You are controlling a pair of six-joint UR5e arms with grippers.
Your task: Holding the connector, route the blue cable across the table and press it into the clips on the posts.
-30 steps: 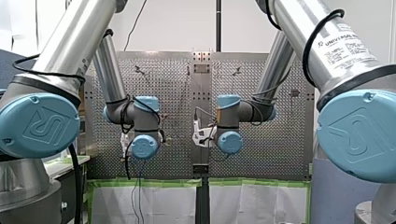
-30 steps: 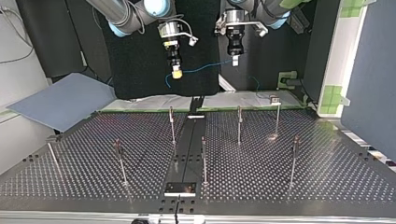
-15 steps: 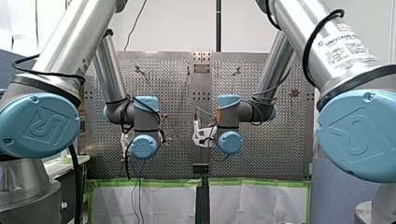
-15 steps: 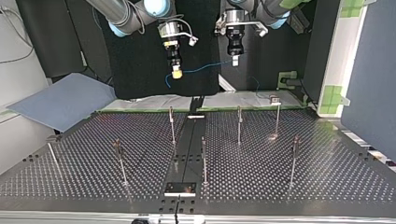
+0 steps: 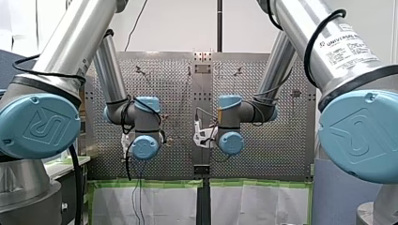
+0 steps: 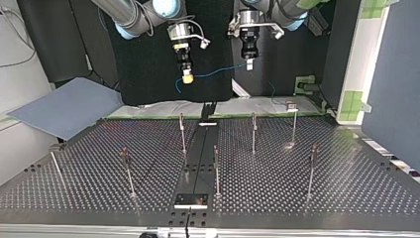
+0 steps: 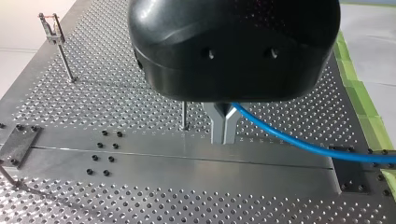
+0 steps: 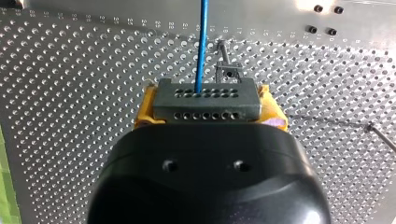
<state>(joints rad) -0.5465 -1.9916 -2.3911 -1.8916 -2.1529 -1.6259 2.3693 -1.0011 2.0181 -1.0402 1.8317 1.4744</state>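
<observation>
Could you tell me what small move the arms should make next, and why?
Probably lower both arms together toward the table. My right gripper grips the connector, my left gripper pinches the blue cable, and the span hangs well above the posts, none of whose clips holds it yet.

The perforated worktop (image 6: 297,183) is split by a dark centre strip (image 6: 198,153). Thin posts (image 6: 216,168) are set upright across both halves. A plate (image 6: 191,200) is fixed at one end of the strip.

Silver tubes (image 5: 75,37), blue joint caps (image 5: 40,124), black cables (image 5: 319,33), Universal Robots label (image 5: 347,47), black hand housing (image 8: 210,182), yellow pads (image 8: 145,106)
</observation>
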